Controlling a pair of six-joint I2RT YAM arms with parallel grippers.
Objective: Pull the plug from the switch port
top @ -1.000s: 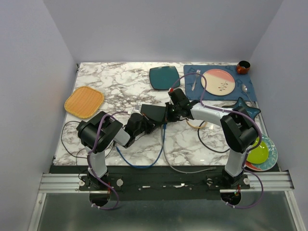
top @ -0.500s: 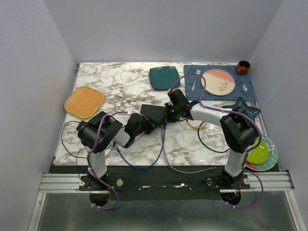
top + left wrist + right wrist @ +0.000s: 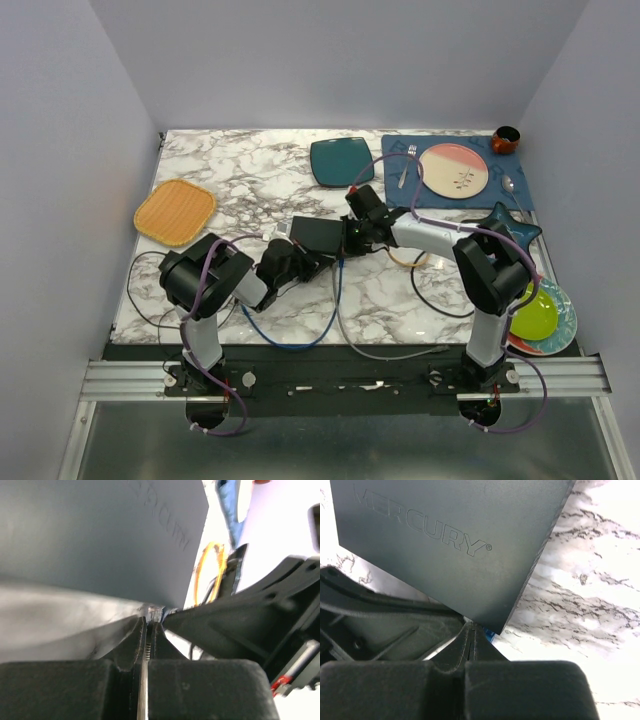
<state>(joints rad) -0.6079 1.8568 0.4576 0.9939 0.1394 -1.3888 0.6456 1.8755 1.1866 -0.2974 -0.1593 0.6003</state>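
The switch is a flat matte-black box lying mid-table; it fills the top of the left wrist view and of the right wrist view. My left gripper is shut, its tips right at a clear plug on the switch's edge; I cannot tell whether they pinch it. My right gripper is shut too, its tips pressed to the switch's near corner, a blue bit of cable beside them. The blue cable loops toward the near edge.
A grey cable runs along the front. A dark teal plate lies behind the switch. A blue placemat with a pink plate is back right. An orange mat lies left, and a yellow cable ring and green plate right.
The right gripper has edged a little to the left and the switch has shifted slightly left with it. Both grippers stay shut.
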